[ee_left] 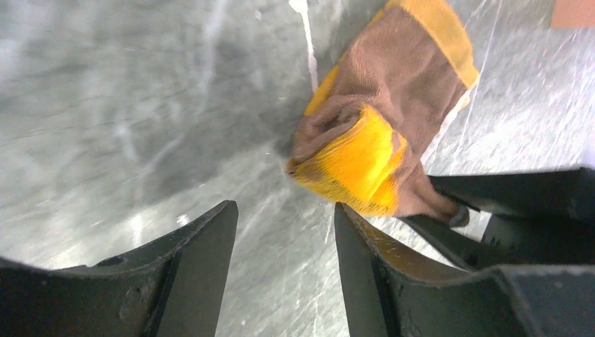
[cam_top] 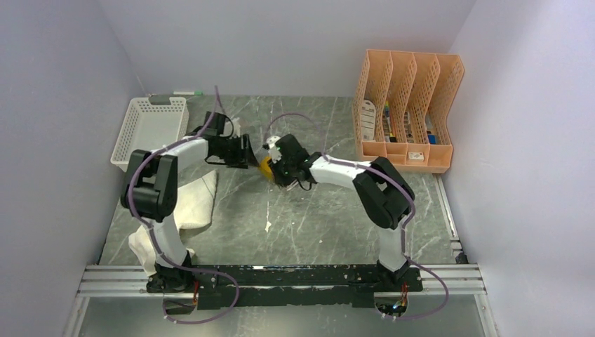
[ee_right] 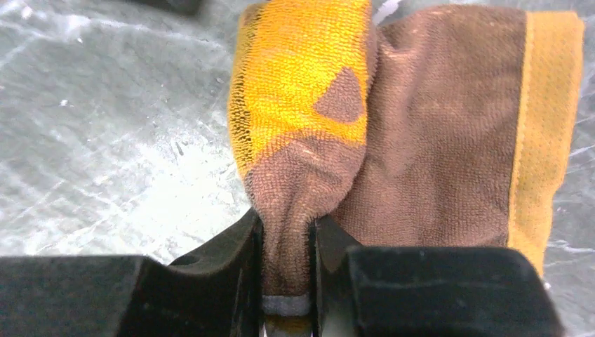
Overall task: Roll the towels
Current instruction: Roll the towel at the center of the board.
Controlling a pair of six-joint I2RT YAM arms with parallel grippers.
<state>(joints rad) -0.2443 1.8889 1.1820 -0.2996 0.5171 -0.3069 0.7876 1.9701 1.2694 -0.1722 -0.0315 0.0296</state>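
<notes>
Grey marbled table fills the floor of a pale-walled booth. A white basket sits at the far left with a pen lying just behind it, and an orange rack stands at the far right, well apart from the arms. The cream towel lies loosely crumpled at the left, partly hidden under the left arm and running toward the table's near edge. The yellow towel lies near the middle of the table, mostly covered from above by the two wrists that meet over it. The left arm rises from its near-left base, bends at a raised elbow and reaches far and right. The left gripper has its fingers spread, with only bare table between them, just beside the folded yellow end of the towel. The right arm bends at its elbow on the right and stretches left to the centre. The right gripper is clenched on a bunched brown fold of the yellow towel, the cloth squeezed thin between both fingers. The rest of that towel lies folded on the table beyond the fingers, its yellow band along the right side.
</notes>
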